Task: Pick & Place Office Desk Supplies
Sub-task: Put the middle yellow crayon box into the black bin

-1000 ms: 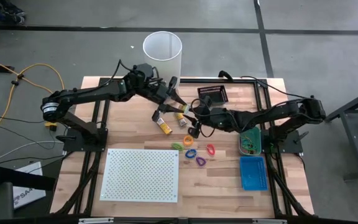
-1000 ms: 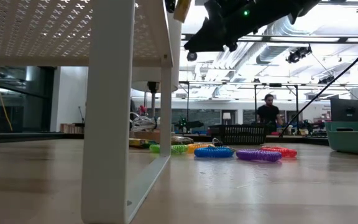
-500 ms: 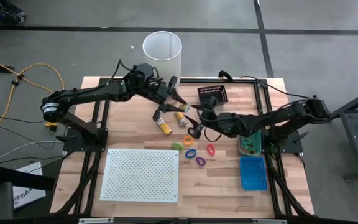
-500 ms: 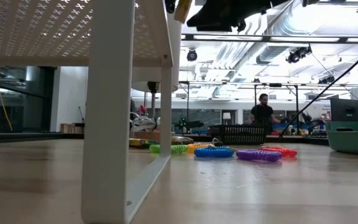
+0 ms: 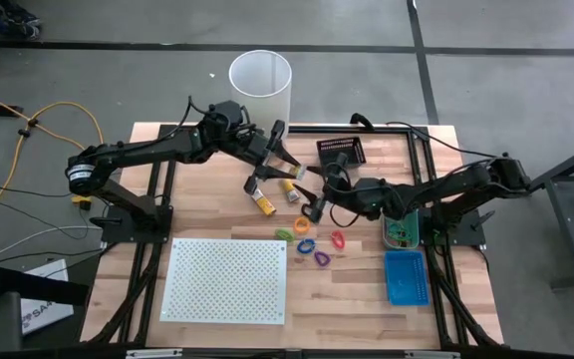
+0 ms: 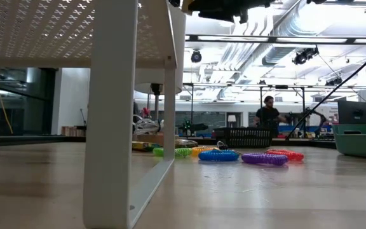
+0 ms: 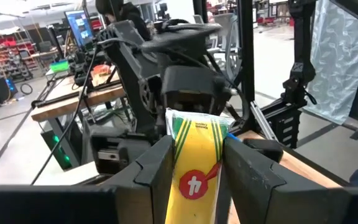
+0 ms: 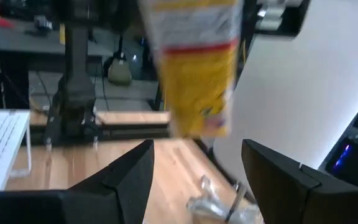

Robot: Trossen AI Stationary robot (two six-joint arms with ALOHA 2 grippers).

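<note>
My overhead camera looks straight down on the whole bench (image 5: 217,214); the low one sits at bench level facing the room; both share the coloured rings (image 5: 312,246)

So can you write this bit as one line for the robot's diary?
left gripper: shut on yellow packet, lifted | right gripper: open, facing packet | coloured loops: on table

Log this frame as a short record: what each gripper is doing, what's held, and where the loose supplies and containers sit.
left gripper: raised over the table's far middle, shut on yellow packet
right gripper: open, nothing between its fingers, close beside the held packet
second packet: lying on the table
coil loops: clustered on the table, near the white perforated board
black basket: far side
blue tray: near right
white cylinder: beyond the far edge
</note>
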